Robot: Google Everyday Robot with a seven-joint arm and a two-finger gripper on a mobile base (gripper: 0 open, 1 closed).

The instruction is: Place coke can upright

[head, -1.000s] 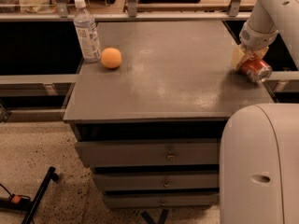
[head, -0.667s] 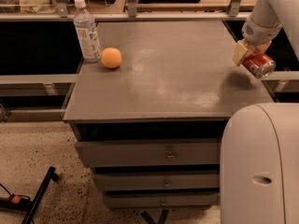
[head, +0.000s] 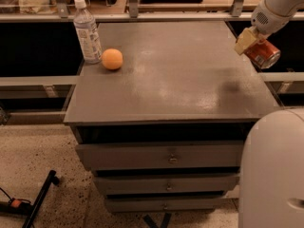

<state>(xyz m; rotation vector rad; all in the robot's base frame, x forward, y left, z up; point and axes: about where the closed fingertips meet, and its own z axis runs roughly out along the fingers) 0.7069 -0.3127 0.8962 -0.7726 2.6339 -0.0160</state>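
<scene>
Gripper (head: 250,41) clamped on tilted coke can (head: 264,55) | raised at tabletop (head: 180,80) right edge | bottle (head: 88,32), orange (head: 112,59) far left

The coke can (head: 263,55) is up in the air, a small red-orange can with a silver end. It hangs tilted, silver end facing down and to the right, pinched in the gripper (head: 253,44) over the table's (head: 166,89) far right edge, clear of the surface.

1 hand (head: 252,43) at right, 1 coke can (head: 264,55), 1 bottle (head: 88,33), 1 orange (head: 112,59).
</scene>
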